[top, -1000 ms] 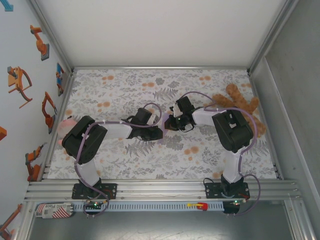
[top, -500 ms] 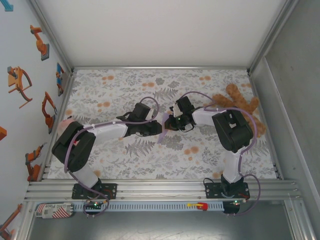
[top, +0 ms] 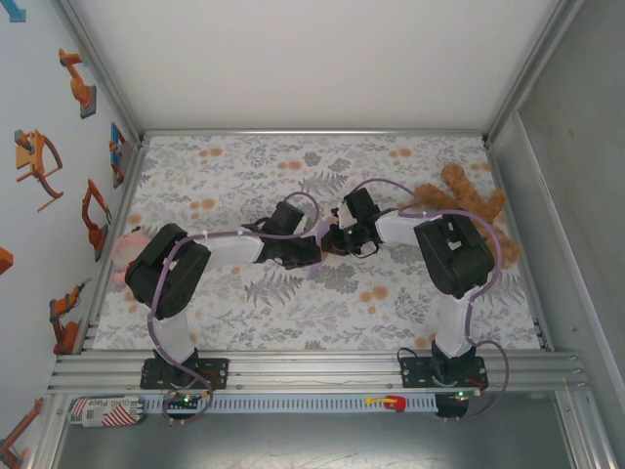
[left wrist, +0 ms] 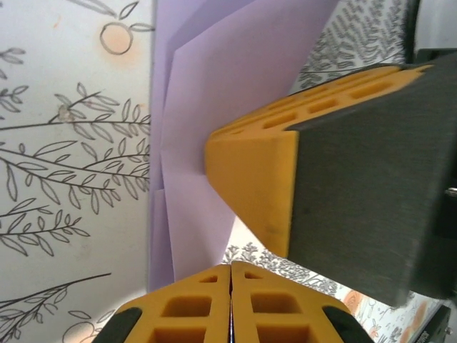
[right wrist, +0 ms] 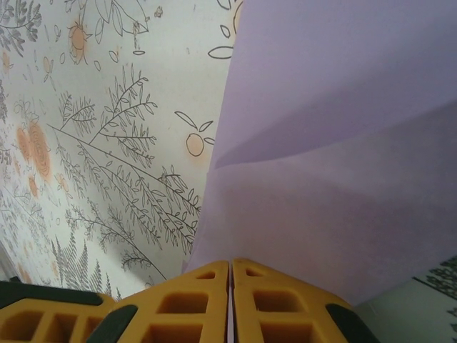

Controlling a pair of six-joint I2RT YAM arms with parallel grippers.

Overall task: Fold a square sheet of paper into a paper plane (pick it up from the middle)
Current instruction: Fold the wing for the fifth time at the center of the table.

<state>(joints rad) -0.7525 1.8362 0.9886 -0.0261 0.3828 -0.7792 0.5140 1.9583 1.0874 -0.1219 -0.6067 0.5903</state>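
End effectors of the two arms sit almost tip to tip over the middle of the worktop (top: 225,313), which is spread with a flower-patterned cloth. A brown teddy bear (top: 459,200) lies at the worktop's right edge behind the right arm, and a small pink toy (top: 127,244) sits at the left edge beside the left arm. Between the arms is the lavender sheet of paper (left wrist: 214,86), already folded into overlapping layers with angled creases. The left end effector (left wrist: 230,275) has its yellow fingers pressed together on one edge of it. The right end effector (right wrist: 230,270) pinches the sheet too, one of its fingers lying across the paper in the left wrist view.
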